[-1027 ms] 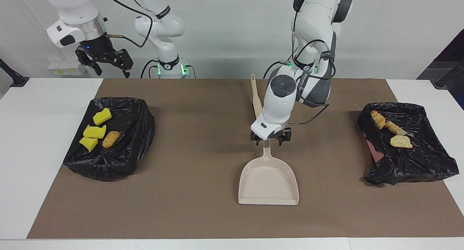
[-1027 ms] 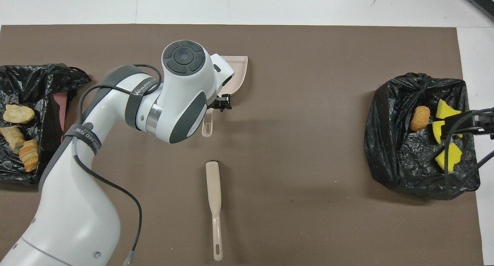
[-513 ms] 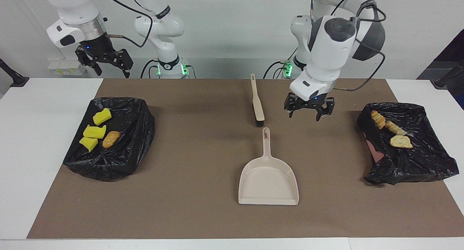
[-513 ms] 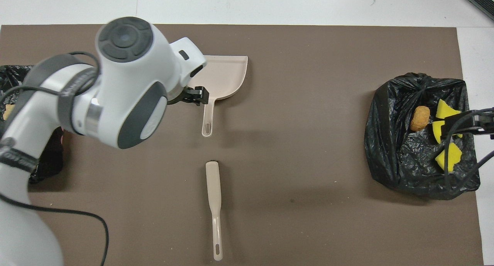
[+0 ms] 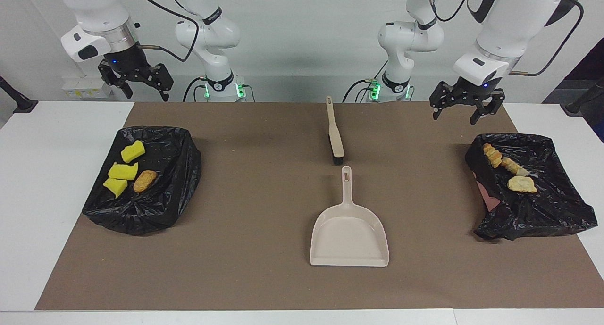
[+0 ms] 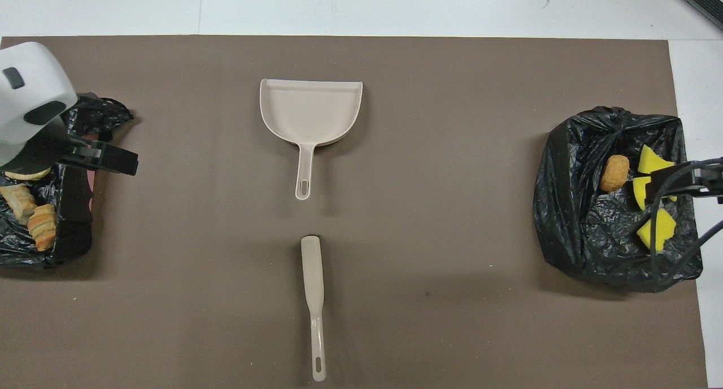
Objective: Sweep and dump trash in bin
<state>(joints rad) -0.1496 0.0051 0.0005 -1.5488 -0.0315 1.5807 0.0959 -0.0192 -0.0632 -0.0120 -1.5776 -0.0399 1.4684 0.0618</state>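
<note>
facing view shows all 7 scraps of trash [image 5: 521, 184] lying in the 2 bag-lined bins [image 5: 557, 207], none below the spread-fingered left gripper [image 5: 461, 109] or right gripper [image 5: 137, 82].

Overhead: left arm's wrist housing [image 6: 31, 95] covers most of the cream scrap [image 6: 25, 175] in the black bag [image 6: 79, 231], and that bag runs off the frame edge. Right gripper [image 6: 686, 181] and its cable cover parts of the yellow chunks [image 6: 658, 231]. Facing view cuts both arms off at the top.
</note>
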